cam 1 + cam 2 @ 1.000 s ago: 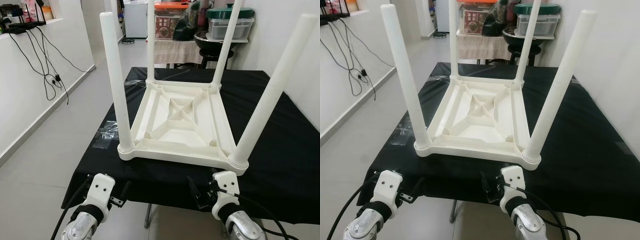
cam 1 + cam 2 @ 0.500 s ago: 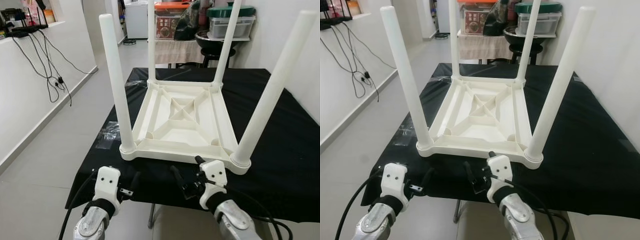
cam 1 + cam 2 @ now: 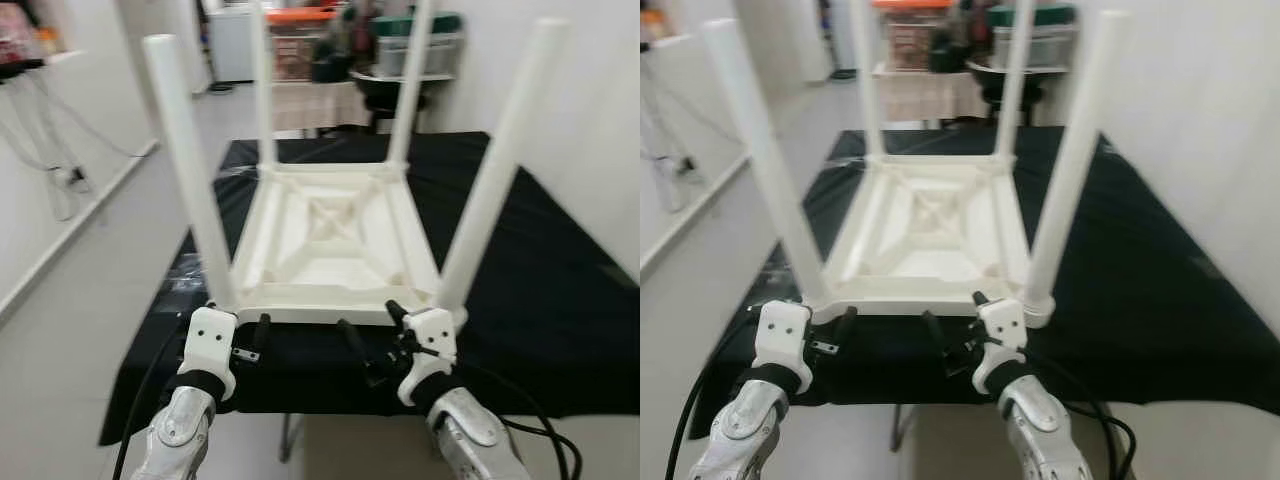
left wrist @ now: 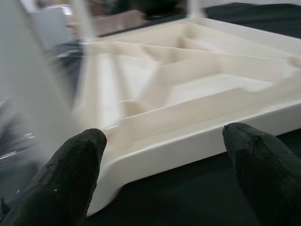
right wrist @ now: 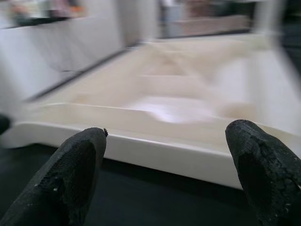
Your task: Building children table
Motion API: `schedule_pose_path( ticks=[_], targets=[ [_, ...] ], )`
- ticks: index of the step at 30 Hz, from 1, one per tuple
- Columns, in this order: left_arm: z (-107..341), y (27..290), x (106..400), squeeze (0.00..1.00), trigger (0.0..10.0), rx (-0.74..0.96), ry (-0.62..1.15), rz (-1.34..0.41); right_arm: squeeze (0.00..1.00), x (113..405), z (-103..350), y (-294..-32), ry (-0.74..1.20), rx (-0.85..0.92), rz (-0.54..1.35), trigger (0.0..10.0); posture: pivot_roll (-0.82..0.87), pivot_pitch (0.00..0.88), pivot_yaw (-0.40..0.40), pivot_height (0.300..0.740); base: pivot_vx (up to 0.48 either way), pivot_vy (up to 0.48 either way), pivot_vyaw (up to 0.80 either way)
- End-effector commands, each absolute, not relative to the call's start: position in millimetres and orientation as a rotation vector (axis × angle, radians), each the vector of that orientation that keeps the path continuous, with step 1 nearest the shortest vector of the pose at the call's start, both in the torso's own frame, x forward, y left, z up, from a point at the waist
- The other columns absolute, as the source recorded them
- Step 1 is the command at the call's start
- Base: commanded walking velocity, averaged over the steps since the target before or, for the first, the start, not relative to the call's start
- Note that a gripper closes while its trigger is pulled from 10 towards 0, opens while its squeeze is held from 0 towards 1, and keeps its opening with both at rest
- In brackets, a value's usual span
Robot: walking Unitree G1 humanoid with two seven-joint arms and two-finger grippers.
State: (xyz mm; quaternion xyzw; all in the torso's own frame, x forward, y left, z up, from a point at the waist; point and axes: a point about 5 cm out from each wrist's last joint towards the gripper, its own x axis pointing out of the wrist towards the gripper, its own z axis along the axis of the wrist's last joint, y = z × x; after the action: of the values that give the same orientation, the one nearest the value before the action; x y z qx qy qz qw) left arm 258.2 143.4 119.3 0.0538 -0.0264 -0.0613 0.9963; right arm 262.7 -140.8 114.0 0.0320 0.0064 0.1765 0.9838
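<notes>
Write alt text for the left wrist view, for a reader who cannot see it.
The left gripper, its two black fingers spread wide, points at the near edge of an upside-down white plastic children's table lying on a black cloth. The table's ribbed underside faces up, and one blurred white leg rises close by.

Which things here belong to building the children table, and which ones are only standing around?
Part of the job:
- white table, upside down on the black cloth, four legs up
- left claw, open, near the table's front edge
- right claw, open, near the same edge

Only standing around:
- storage boxes at the back
- cables on the left wall
</notes>
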Motion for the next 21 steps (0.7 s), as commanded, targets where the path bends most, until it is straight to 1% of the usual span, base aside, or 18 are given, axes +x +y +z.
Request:
schedule_pose_path(
  ticks=[1, 4, 5, 16, 21],
  targets=[
    [112, 151, 255, 0.0, 10.0, 0.141, -0.025, -0.103, 0.0, 266, 110, -150, 0.037, 0.079, 0.294, 10.0, -0.06, 0.0, 0.027, 0.74, 0.0, 0.0, -0.8],
    [111, 154, 254, 0.0, 10.0, 0.145, -0.022, -0.086, 0.0, 268, 110, -157, 0.033, 0.065, 0.26, 10.0, -0.06, 0.0, 0.028, 0.74, 0.0, 0.0, -0.8],
    [111, 156, 255, 0.0, 10.0, 0.142, -0.018, -0.076, 0.0, 270, 112, -163, 0.022, 0.071, 0.236, 10.0, -0.05, 0.0, 0.027, 0.74, 0.0, 0.0, 0.0],
    [112, 162, 255, 0.0, 10.0, 0.159, -0.004, -0.054, 0.0, 277, 118, -169, -0.003, 0.054, 0.217, 10.0, -0.06, 0.0, 0.032, 0.74, 0.0, 0.0, 0.0],
    [114, 160, 244, 0.0, 10.0, 0.174, -0.014, -0.01, 0.0, 280, 117, -171, 0.003, 0.051, 0.214, 10.0, -0.05, 0.0, 0.025, 0.74, 0.0, 0.0, 0.0]
  ],
)
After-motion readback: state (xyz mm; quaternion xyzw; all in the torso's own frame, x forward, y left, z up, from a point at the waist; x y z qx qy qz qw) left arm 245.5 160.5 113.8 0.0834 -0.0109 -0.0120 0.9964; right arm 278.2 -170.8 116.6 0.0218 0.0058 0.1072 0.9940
